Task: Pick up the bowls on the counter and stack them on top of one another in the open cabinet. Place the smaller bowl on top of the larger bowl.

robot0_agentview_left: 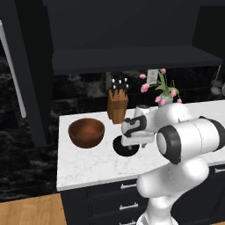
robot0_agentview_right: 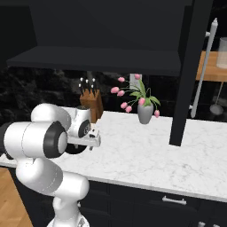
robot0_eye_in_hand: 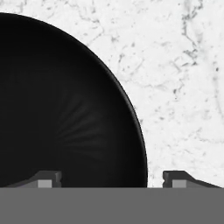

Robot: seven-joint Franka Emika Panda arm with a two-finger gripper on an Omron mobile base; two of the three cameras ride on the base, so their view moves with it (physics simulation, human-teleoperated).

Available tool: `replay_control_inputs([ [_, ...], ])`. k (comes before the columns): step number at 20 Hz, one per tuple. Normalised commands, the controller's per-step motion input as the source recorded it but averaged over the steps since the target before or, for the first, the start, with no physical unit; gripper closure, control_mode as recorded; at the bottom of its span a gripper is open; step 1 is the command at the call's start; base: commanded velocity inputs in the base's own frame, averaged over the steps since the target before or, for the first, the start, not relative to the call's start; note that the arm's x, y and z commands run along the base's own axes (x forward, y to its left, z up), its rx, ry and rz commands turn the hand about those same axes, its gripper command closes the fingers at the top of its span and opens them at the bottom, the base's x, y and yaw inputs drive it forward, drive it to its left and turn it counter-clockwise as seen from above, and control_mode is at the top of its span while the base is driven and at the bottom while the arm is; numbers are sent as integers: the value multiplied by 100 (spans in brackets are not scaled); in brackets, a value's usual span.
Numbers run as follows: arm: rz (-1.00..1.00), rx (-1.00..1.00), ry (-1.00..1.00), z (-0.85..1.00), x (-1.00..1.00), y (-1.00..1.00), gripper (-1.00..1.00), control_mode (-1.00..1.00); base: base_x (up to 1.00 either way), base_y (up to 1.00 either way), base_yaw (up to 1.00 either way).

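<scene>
- The small glossy black bowl (robot0_eye_in_hand: 65,109) sits near the middle of the white marble desk (robot0_agentview_left: 88,169), toward its front edge.
- The pincer (robot0_eye_in_hand: 112,179) hangs just above it, jaws apart, straddling the bowl's rim; contact seems not yet made, though the view is tight.
- The wide reddish-brown wooden bowl (robot0_agentview_left: 86,132) rests near the desk's left edge.
- The dark open cabinet's shelf (robot0_agentview_left: 132,59) holds no bowl: both placements remain.

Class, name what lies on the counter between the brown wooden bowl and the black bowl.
Nothing: in the left base view, bare white counter separates the larger bowl from the smaller bowl.
</scene>
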Motion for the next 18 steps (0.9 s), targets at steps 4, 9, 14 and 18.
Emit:
replay_control_inputs([
  [4,0,0,-3,-26,0,0,100,-100,0,0,0],
  [9,0,0,0,1,0,0,100,-100,0,0,0],
  [14,-2,0,-2,38,0,0,100,-100,0,0,0],
  [18,-8,2,-6,98,0,4,100,-100,0,0,0],
])
